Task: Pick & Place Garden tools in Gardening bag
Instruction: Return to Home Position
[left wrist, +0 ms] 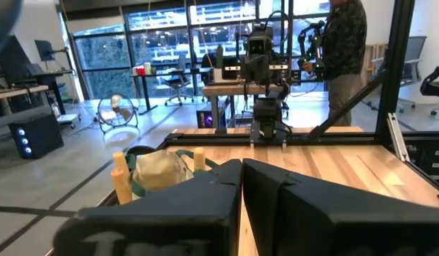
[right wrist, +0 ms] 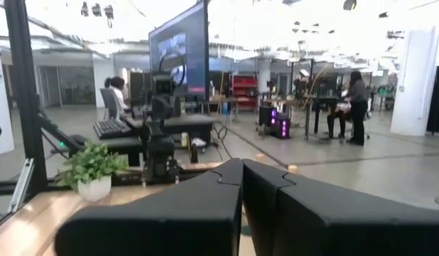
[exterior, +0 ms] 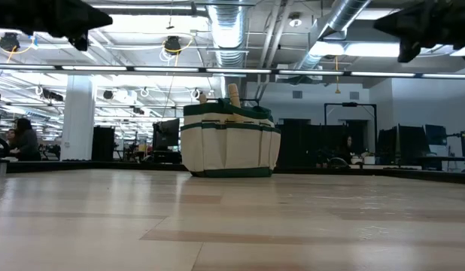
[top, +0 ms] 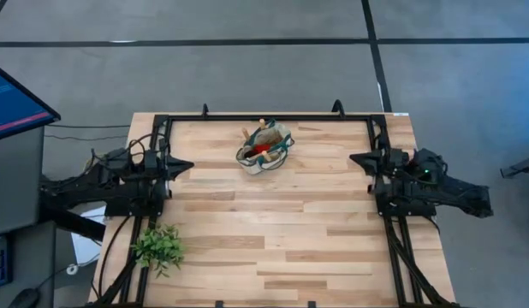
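Pale wooden planks form the worktop (top: 273,248), and in the high view we see no trowel, shears or other tool lying loose on them. We judge the packing to be finished, with only the parking of the arms left.

The gardening bag (top: 264,147) stands upright near the far edge of the worktop, roughly midway between the two arms and well apart from both. Light wooden handles (top: 263,125) poke up above its green-trimmed rim, and a red tool (top: 263,149) shows inside it. We cannot tell what else it holds, as the contents overlap.

The left hand (top: 187,165) sits at the left side and the right hand (top: 353,159) at the right side, each with its fingers pressed together on nothing. A leafy plant (top: 158,246) sits at the near left corner, untouched.
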You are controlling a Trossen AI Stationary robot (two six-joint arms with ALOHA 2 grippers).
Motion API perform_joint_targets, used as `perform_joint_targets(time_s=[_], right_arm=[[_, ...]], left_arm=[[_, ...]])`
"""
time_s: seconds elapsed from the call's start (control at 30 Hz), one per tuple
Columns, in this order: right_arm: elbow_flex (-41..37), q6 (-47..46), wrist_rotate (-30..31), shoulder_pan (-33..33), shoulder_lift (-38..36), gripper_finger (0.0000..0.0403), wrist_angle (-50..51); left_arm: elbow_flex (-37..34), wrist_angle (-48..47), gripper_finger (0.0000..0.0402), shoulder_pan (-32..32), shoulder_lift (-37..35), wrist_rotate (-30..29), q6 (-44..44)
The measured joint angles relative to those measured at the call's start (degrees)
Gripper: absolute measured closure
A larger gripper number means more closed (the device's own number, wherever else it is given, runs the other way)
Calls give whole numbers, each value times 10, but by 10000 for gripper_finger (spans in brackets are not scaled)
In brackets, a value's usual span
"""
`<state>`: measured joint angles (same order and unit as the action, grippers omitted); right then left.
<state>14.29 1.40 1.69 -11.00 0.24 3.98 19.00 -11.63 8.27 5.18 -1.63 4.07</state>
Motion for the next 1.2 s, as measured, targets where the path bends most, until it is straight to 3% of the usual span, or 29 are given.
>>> perform_joint_targets(time_s=[0.17,0.47,0.73,0.97,1.2], right_arm=[[-44,-3,-1,0,0,403,-67],[-67,-4,-1,1,0,403,-81],[-137,-13,-3,1,0,403,-130],[-139,3,-4,1,0,403,-125],[-139,16,-5,1,0,403,-49]], left_arm=[[-46,34,400,0,-50,0,0],[-82,57,400,0,-44,27,-5],[-104,79,400,0,-45,28,-27],[-104,82,400,0,-45,28,-30],[-104,89,400,0,-45,28,-31]])
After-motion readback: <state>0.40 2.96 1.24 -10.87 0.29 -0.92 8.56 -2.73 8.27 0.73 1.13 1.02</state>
